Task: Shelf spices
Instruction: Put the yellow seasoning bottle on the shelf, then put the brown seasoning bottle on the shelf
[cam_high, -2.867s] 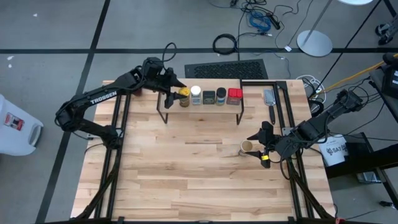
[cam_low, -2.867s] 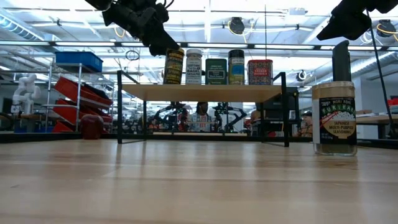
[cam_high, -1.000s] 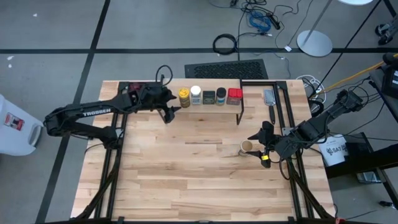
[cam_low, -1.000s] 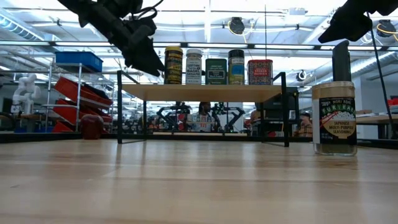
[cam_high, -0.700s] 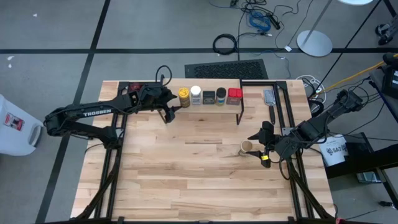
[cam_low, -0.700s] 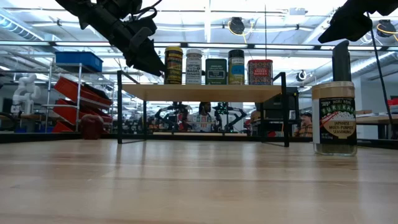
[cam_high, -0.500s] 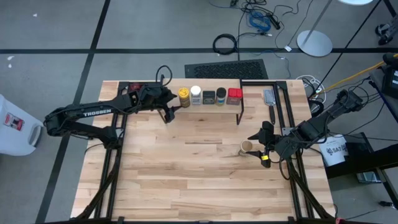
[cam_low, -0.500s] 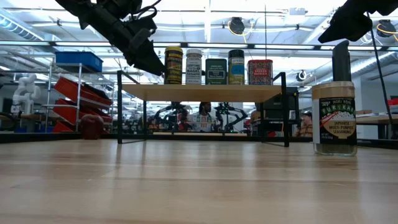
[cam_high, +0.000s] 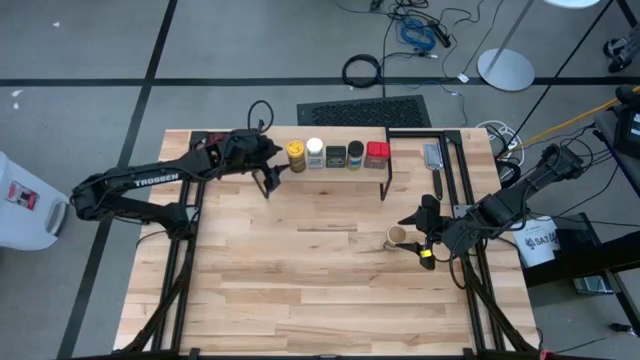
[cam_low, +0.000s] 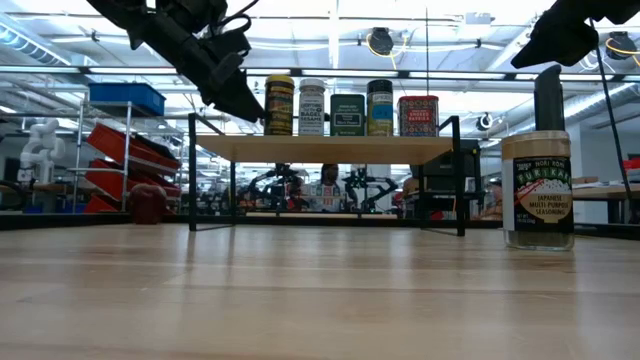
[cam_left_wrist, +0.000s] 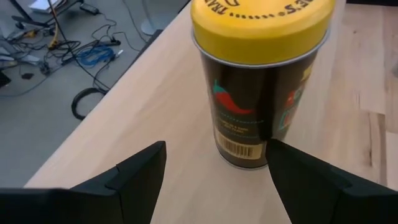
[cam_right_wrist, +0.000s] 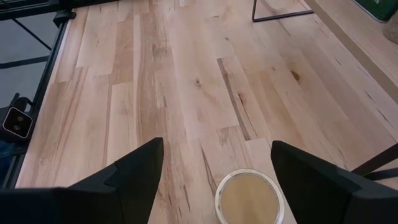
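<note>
The shelf (cam_low: 330, 148) stands at the far middle of the table. Several spices stand in a row on its plank: a yellow-topped jar (cam_high: 296, 155), a white-capped jar (cam_high: 315, 152), two dark ones (cam_high: 345, 155) and a red tin (cam_high: 377, 153). My left gripper (cam_left_wrist: 214, 162) hovers open just left of the yellow-topped jar (cam_left_wrist: 258, 81) and touches nothing. A tan-topped jar (cam_high: 397, 238) stands upright on the tabletop at the right. My right gripper (cam_right_wrist: 214, 155) is open above and right of this jar's lid (cam_right_wrist: 249, 198), also touching nothing.
A small dark-red round object (cam_low: 148, 203) lies at the far left of the table behind the left arm. A grey tool (cam_high: 432, 155) lies right of the shelf. Bare tabletop (cam_high: 300, 280) stretches across the near half. The room beyond holds racks and other robot arms.
My left gripper, which stood at the yellow-topped jar a few seconds ago, now hangs back to its left. In the last second it has only rolled and swung a little toward the jar, still open. The right arm and the other jars have kept still; the yellow-topped jar, tilted before, now stands upright.
</note>
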